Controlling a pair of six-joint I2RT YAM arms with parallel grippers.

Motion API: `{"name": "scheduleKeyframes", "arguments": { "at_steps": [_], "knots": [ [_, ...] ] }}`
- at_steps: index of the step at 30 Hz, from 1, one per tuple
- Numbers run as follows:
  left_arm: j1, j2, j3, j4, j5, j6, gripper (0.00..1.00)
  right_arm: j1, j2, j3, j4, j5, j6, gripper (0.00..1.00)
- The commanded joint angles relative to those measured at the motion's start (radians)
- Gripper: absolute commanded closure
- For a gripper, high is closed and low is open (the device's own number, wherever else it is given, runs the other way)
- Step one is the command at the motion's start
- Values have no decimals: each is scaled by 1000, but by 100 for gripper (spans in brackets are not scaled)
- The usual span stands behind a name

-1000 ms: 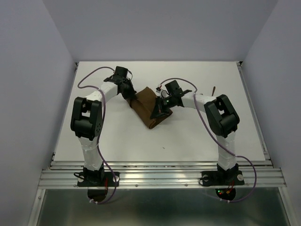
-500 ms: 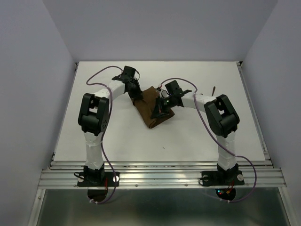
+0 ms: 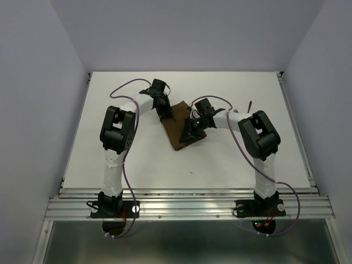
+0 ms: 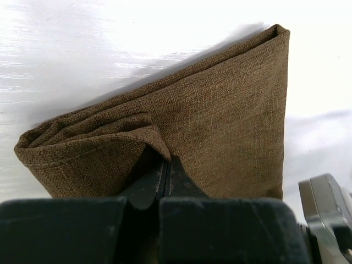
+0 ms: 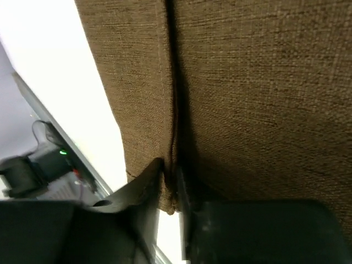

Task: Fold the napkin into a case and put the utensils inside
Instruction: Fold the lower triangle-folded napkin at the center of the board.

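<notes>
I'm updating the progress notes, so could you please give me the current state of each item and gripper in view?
napkin: folded in layers, on the table, pinched at one edge.
left gripper: shut on the napkin's folded edge.
right gripper: opening at the napkin's hem.
utensil: lying on the table, apart from the napkin; fork or spoon, too small to tell.

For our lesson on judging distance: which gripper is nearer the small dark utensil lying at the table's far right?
Right. The right gripper sits at the edge of the napkin that faces the utensil; the left gripper pinches its opposite, farther corner.
</notes>
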Motion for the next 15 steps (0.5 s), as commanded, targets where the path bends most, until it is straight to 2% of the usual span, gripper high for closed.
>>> {"name": "scheduleKeyframes", "arguments": {
  "at_steps": [1,3,4,5,9,15],
  "knots": [
    [-22,13,26,0,-34,23,100,-3,-127,-20,-20,92,-24,57],
    [-25,14,19,3,-33,26,100,-3,-192,-23,-49,153,-53,42],
    [-28,16,17,4,-33,29,100,-3,-209,-15,-78,201,-63,39],
    [-30,17,16,6,-34,30,100,-3,-225,-15,-93,201,-70,37],
    [-34,22,8,12,-31,29,100,-3,-263,23,-135,386,-84,36],
    [-36,17,-1,16,-30,27,100,-58,-194,78,-150,506,-80,36]
  ]
}}
